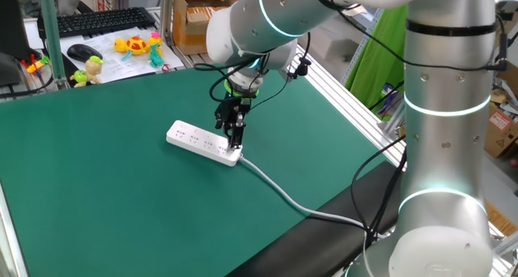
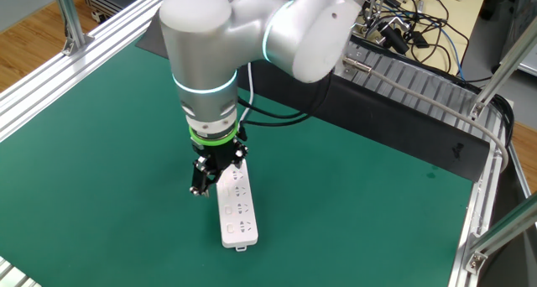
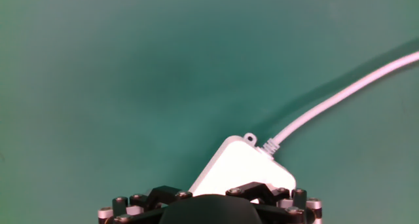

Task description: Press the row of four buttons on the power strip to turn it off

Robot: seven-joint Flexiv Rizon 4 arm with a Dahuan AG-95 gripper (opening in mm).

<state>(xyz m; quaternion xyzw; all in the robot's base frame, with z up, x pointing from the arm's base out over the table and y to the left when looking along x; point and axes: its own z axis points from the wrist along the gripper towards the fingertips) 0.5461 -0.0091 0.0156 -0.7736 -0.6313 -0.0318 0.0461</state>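
Claw (image 1: 233,139) spread wide, grasping nothing; power strip (image 1: 194,138) directly beneath, its cable end nearest, long axis running away leftward

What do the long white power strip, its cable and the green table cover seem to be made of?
Long white power strip: apparently hard plastic, smooth and faintly glossy, with rounded moulded ends. Thick white cable: likely rubbery sheathing, since it curves freely. Green table cover: looks like a matte mat, rubber or felt; it shows little glare.
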